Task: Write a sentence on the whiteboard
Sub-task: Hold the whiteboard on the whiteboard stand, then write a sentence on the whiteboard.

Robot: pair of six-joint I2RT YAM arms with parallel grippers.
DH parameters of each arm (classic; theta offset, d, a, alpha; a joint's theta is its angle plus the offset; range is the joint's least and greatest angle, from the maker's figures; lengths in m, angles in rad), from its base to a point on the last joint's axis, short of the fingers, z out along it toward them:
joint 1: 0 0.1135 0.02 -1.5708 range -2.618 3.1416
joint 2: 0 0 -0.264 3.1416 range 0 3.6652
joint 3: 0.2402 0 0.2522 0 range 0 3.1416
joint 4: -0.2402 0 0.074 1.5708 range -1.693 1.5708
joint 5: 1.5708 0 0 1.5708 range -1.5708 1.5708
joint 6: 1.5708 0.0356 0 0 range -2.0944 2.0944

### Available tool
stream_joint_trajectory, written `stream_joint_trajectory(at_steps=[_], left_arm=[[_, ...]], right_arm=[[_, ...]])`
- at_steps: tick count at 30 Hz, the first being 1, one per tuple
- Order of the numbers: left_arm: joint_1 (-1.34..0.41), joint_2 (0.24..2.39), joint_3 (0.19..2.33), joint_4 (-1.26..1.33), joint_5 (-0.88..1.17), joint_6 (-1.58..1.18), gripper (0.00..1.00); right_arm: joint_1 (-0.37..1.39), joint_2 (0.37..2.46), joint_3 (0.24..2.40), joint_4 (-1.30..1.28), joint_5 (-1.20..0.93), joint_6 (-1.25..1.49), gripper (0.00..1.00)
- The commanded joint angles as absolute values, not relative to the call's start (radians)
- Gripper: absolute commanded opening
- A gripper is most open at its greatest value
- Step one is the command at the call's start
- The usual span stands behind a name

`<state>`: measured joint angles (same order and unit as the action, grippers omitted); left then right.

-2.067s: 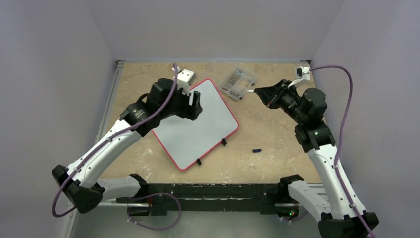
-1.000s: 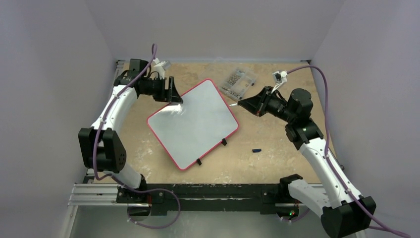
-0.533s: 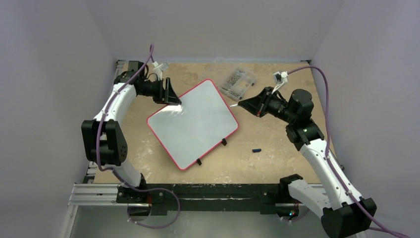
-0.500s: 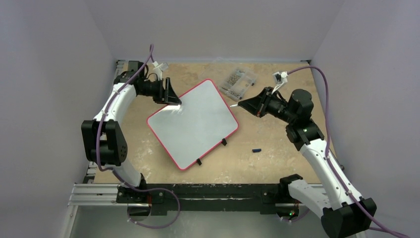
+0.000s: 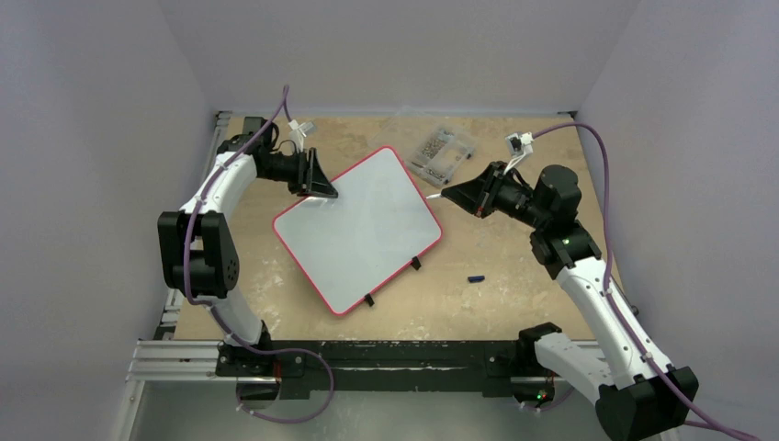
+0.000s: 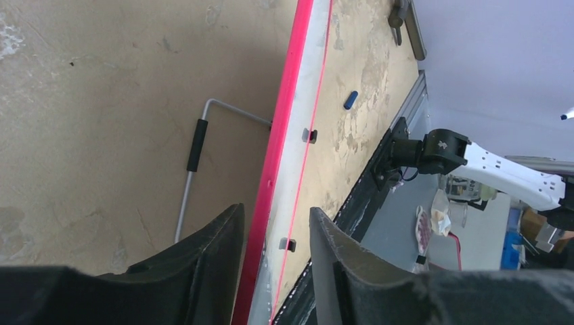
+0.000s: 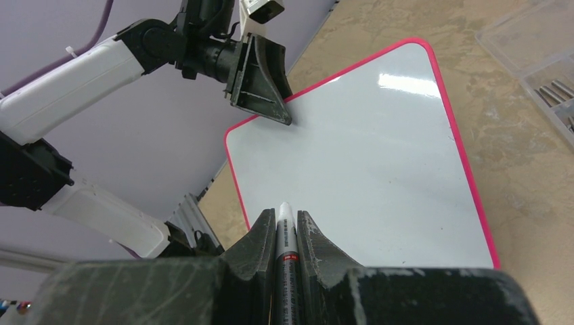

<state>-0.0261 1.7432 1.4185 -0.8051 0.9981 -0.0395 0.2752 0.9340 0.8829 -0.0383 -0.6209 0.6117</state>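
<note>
The whiteboard [image 5: 363,230], white with a thin red rim and rounded corners, lies turned cornerwise near the worktop's [image 5: 514,294] middle, small black feet along its near-right edge.

txt chk | we find nothing legible in any view | whiteboard [image 5: 363,230]: we read no letters on its face | marker [image 7: 285,261] barrel: red band & dark specks, too small/blurred for us to read | brands, nos., signs: none readable

Robot lab bench, aluminium rail [image 5: 179,363], tan tabletop [image 5: 514,239], plain lilac enclosure walls [image 5: 101,110]
</note>
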Motion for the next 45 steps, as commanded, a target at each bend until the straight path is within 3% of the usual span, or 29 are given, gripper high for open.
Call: stream_joint_trajectory(at_steps=[1,8,9,28,35,45], left_arm=[[-0.026,1.746,1.456,-0.825,1.067,-0.022,0.35],[-0.037,1.723,1.457,-0.822,1.063,-0.029,0.01],[-0.038,1.719,1.457,-0.821,1.060,-0.031,0.00],[-0.123,1.590,1.421,-0.787,0.975,0.025,0.00],[-0.159,1.576,1.417,-0.804,0.923,0.059,0.00],[-0.187,1.562,1.431,-0.821,0.838,0.050,0.00]], right_arm=[[0.281,0.933,0.894,-0.005,-0.647,0.595,0.00],[0.282,0.930,0.871,0.065,-0.690,0.623,0.00],[0.282,0.934,0.870,0.074,-0.695,0.626,0.00],[0.467,0.989,0.731,0.470,-0.720,0.642,0.00],[0.548,1.017,0.614,0.765,-0.645,0.615,0.00],[0.663,1.147,0.579,0.989,-0.535,0.574,0.00]])
